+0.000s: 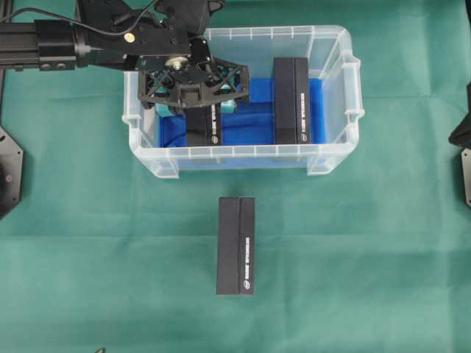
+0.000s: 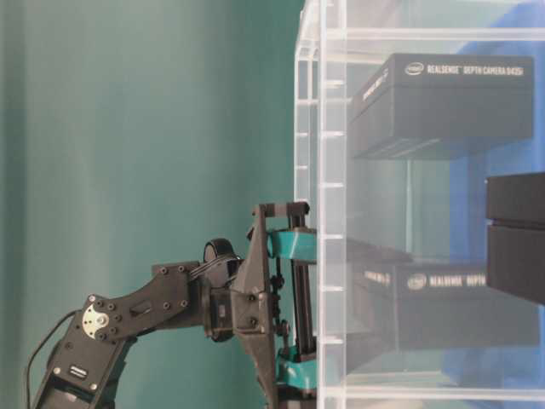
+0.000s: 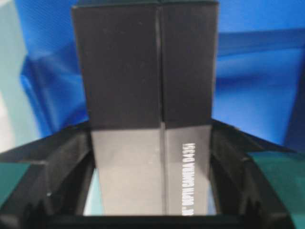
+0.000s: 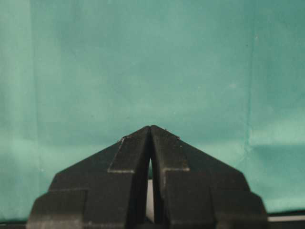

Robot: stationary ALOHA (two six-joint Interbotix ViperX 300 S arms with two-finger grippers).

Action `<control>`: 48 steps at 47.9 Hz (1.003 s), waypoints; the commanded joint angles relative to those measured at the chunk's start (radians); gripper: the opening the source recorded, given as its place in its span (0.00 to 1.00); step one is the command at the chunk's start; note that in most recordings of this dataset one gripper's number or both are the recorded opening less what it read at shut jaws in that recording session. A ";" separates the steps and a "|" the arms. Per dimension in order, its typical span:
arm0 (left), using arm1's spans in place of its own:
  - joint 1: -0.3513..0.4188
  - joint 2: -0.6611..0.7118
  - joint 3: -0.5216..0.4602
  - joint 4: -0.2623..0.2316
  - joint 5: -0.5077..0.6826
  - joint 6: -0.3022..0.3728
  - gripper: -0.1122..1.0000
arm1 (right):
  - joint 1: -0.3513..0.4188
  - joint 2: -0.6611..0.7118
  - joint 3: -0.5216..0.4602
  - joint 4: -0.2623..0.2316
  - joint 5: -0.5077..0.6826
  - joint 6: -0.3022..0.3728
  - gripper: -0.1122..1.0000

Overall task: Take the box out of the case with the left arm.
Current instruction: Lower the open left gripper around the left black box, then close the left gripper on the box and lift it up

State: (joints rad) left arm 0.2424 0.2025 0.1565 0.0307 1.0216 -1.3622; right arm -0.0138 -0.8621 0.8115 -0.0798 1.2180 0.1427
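Observation:
The clear case (image 1: pixel 243 152) with a blue lining holds two black boxes. My left gripper (image 1: pixel 197 110) reaches down into its left half, over the far end of the left box (image 1: pixel 202 131). In the left wrist view the black fingers (image 3: pixel 62 162) press against both long sides of that box (image 3: pixel 143 86), so the gripper (image 3: pixel 150 157) is shut on it. From table level the gripper (image 2: pixel 296 307) with its teal pads shows at the case wall (image 2: pixel 332 213). My right gripper (image 4: pixel 150 128) is shut and empty above the green cloth.
A second black box (image 1: pixel 292 99) lies in the right half of the case. Another black box (image 1: pixel 236 245) lies on the green cloth in front of the case. Part of the right arm (image 1: pixel 464 132) shows at the right edge.

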 commanded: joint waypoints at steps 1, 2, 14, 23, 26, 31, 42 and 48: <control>-0.006 -0.023 -0.005 0.002 -0.014 0.000 0.64 | -0.002 0.005 -0.029 -0.002 -0.005 0.002 0.16; -0.006 -0.023 -0.003 0.002 -0.014 0.000 0.64 | -0.002 0.003 -0.029 -0.002 -0.006 0.002 0.16; -0.008 -0.041 0.000 0.002 -0.011 0.000 0.64 | -0.002 0.005 -0.029 -0.002 -0.006 0.000 0.16; -0.008 -0.061 -0.011 0.002 0.018 0.002 0.64 | -0.002 0.005 -0.029 -0.002 -0.005 0.000 0.16; -0.008 -0.067 -0.021 0.002 0.040 0.002 0.64 | -0.002 0.005 -0.029 -0.002 -0.005 0.000 0.16; -0.008 -0.077 -0.061 0.002 0.091 0.003 0.64 | -0.002 0.005 -0.029 -0.002 -0.005 0.000 0.16; -0.008 -0.080 -0.186 0.002 0.222 0.041 0.64 | -0.002 0.003 -0.031 -0.002 -0.005 0.000 0.16; -0.006 -0.089 -0.261 0.002 0.291 0.046 0.64 | -0.002 0.003 -0.034 -0.002 -0.006 0.000 0.16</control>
State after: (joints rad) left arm 0.2378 0.1672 -0.0322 0.0307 1.2747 -1.3192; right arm -0.0138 -0.8636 0.8084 -0.0798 1.2180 0.1427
